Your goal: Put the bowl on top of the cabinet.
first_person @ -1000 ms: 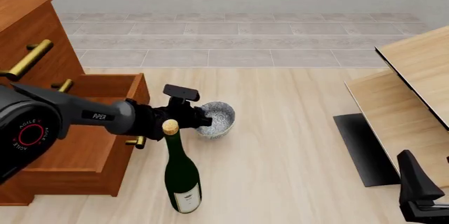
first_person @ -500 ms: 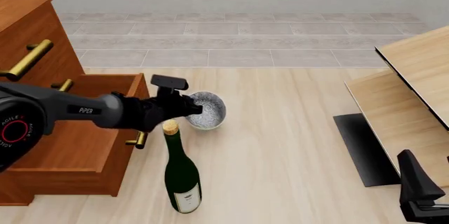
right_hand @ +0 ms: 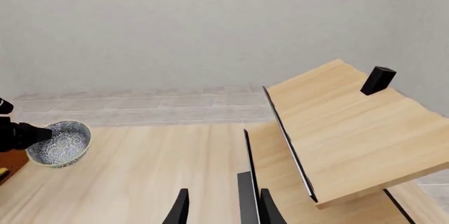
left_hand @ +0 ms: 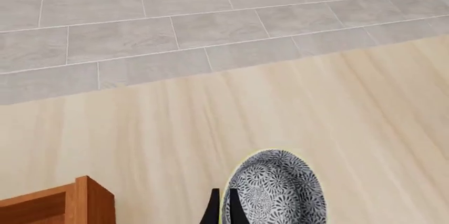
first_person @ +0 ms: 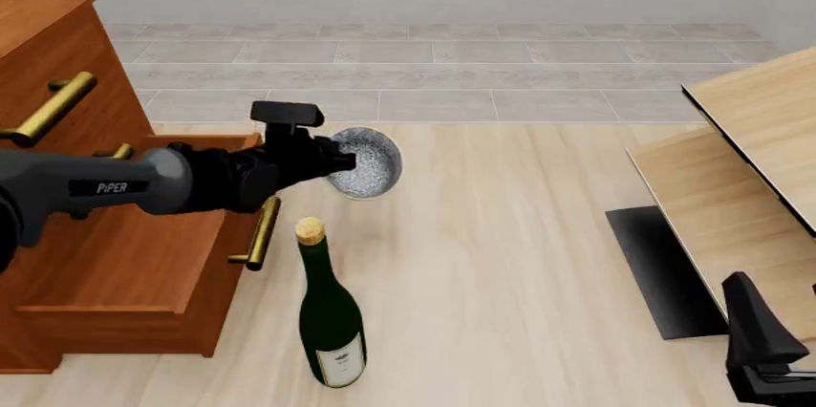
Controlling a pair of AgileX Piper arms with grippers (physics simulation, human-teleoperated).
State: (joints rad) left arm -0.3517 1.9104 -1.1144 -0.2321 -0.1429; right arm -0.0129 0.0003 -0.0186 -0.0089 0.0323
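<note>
Now the left fingers (first_person: 334, 160) pinch the bowl (first_person: 363, 162) by its rim; the cabinet (first_person: 52, 34) top sits higher, off to the left.

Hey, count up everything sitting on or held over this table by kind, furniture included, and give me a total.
Bowls: 1, the bowl, held in the left claw.
Bottles: 1, the wine bottle, upright.
Wooden cabinets: 1, the cabinet, reddish-brown.
Pale wood furniture: 1, the light-wood unit.
Total: 4.
</note>
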